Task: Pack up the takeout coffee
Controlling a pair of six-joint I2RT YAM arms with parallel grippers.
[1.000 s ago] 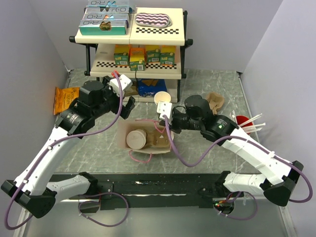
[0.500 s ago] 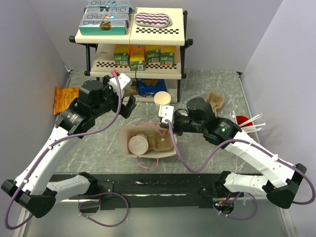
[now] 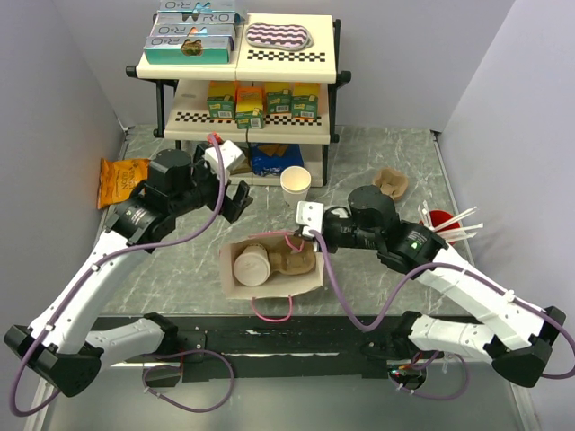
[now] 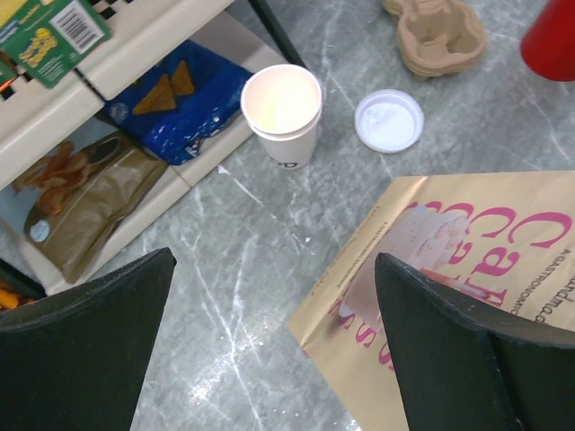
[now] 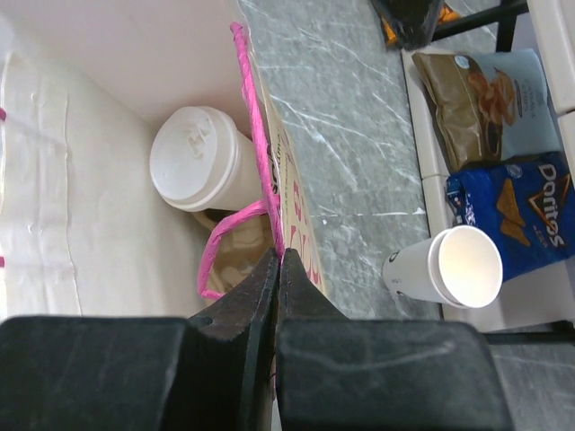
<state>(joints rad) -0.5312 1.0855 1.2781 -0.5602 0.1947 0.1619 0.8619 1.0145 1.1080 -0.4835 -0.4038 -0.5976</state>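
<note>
The gripper's [image 5: 278,259] two dark fingers are pressed together on the rim of the bag [image 5: 135,54], right where its pink handle [image 5: 256,135] runs in. Just past the fingertips and to their left, the lidded coffee [image 5: 193,160] stands inside the bag. Off to the right, a lidless cup [image 5: 449,269] sits beside blue Doritos [image 5: 512,211] and a brown crisp packet [image 5: 476,99].

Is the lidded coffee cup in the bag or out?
In. The lidded cup sits inside the paper bag, between its walls.
</note>
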